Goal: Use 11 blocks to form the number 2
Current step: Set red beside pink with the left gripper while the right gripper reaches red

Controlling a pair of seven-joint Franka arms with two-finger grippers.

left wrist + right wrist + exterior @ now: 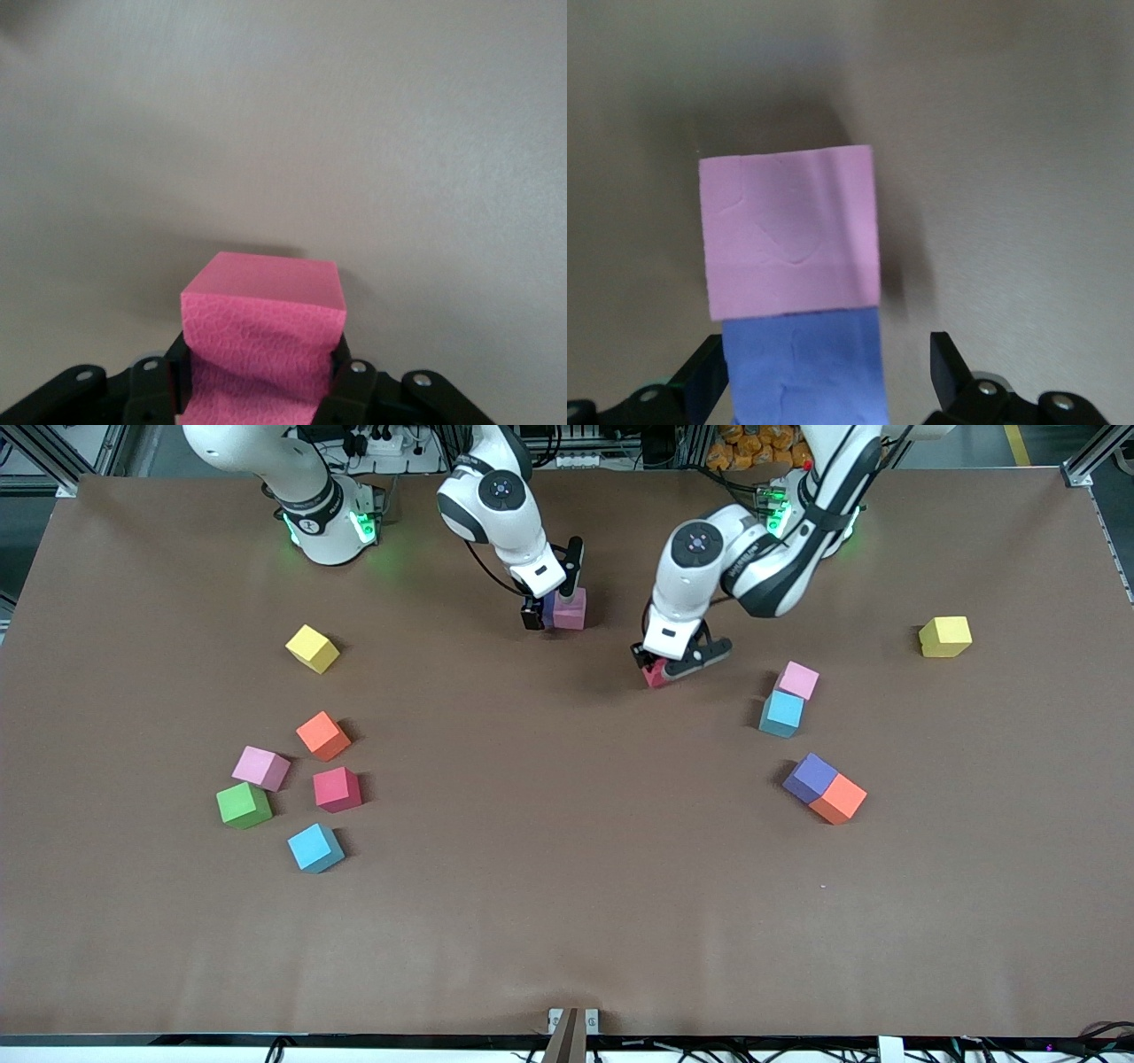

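Table [567, 921] | fourteen cubes | two yellow cubes [312, 648] | one green cube [244, 805]

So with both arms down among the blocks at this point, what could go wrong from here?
1. The right pincer stands open around the purple block, which touches a pink block; lifting off carelessly could nudge either out of line.
2. The left pincer squeezes a red block visibly; the foam might spring or shift on release.
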